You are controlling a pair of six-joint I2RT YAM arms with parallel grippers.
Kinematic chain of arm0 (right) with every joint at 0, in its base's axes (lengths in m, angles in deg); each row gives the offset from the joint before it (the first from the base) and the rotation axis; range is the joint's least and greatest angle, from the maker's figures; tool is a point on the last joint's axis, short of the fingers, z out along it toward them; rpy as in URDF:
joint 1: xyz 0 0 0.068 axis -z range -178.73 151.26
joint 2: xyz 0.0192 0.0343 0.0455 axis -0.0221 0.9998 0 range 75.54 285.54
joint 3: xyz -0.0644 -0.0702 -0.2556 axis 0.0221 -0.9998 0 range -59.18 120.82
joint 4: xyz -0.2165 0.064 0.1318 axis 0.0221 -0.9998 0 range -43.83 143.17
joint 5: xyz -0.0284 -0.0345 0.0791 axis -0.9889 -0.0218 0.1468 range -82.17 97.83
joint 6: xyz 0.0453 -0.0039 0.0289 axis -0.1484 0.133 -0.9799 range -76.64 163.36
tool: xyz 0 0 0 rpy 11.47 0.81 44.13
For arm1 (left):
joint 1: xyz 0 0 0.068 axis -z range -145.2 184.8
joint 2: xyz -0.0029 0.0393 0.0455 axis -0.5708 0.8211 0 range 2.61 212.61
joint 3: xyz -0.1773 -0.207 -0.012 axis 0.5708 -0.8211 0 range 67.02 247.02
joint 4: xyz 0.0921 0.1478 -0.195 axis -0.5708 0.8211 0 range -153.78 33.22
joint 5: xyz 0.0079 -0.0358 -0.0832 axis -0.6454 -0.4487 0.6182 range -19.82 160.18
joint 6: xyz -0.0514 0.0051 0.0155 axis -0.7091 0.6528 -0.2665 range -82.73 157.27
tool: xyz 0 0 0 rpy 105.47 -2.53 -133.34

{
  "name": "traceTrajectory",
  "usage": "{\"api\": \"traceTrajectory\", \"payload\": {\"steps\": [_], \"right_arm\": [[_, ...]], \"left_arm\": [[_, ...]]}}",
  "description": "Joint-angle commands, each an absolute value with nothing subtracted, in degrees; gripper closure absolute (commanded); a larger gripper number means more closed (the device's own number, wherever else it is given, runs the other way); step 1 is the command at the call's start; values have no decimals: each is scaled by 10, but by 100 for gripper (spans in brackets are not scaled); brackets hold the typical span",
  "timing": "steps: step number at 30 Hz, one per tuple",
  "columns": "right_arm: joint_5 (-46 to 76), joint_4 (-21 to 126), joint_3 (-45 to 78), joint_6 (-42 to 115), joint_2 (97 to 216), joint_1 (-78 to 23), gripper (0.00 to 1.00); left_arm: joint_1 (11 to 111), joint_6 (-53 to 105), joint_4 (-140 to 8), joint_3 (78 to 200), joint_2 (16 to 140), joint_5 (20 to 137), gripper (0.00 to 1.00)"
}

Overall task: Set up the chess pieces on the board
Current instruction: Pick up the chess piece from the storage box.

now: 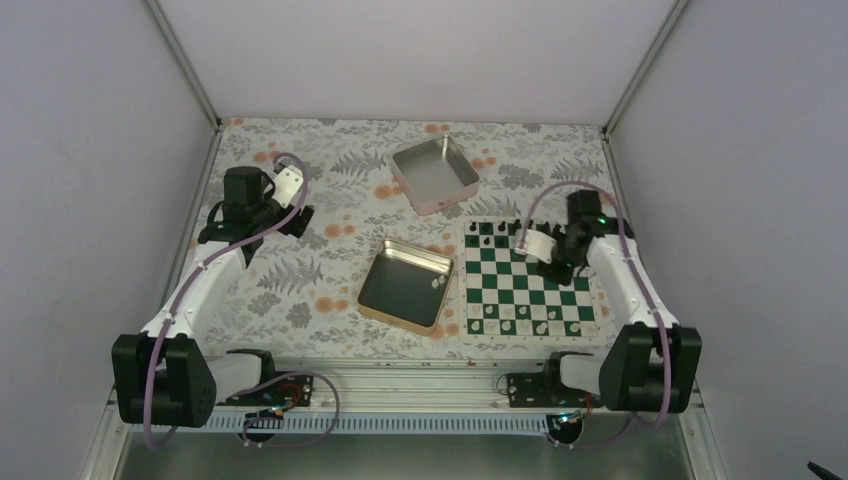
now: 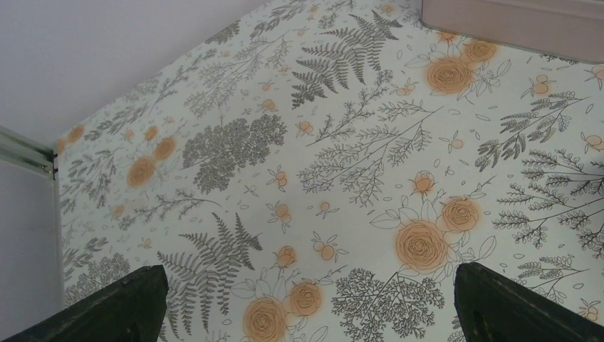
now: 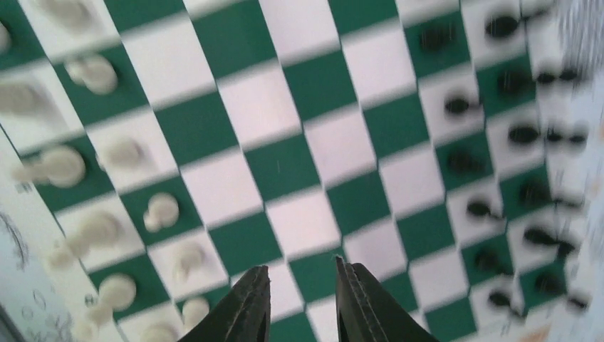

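Note:
The board point(image 1: 530, 285) of green and white squares lies at the right of the table. Cream chess pieces point(image 1: 510, 325) stand along its near rows, and black chessmen point(image 1: 490, 232) along its far rows. My right gripper point(image 1: 560, 266) hovers over the board's middle. In the right wrist view its jaws point(image 3: 302, 274) stand a little apart over bare squares of the board point(image 3: 342, 146), with nothing between them. There the cream pieces point(image 3: 63, 165) are at the left, blurred, and the black ones point(image 3: 456, 105) at the right. My left gripper point(image 1: 298, 215) hangs open over the flowered cloth point(image 2: 308, 274).
A gold tin point(image 1: 372, 270) with a dark inside lies left of the board, with two small cream chess pieces in it. A second, silver tin point(image 1: 445, 205) sits at the back middle, and its edge point(image 2: 513, 25) shows in the left wrist view.

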State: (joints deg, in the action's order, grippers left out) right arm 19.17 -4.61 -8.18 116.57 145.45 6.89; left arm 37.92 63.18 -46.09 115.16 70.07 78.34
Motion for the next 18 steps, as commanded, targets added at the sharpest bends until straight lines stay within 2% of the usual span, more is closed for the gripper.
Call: {"api": "traceTrajectory", "payload": {"steps": [1, 4, 9, 14, 18], "right_arm": [[193, -39, -23, 1084, 1504, -66, 74], [186, -43, 36, 1035, 1558, -187, 73], [160, -31, 107, 996, 1627, -327, 73], [128, -33, 149, 970, 1701, -412, 74], [124, -41, 162, 958, 1755, -433, 75]], "left_arm": [[382, 626, -466, 1169, 702, 785, 0], [382, 626, -468, 1169, 703, 781, 0], [382, 627, -470, 1166, 704, 775, 0], [382, 627, -471, 1164, 705, 777, 0], [382, 627, -471, 1165, 705, 781, 0]]}}
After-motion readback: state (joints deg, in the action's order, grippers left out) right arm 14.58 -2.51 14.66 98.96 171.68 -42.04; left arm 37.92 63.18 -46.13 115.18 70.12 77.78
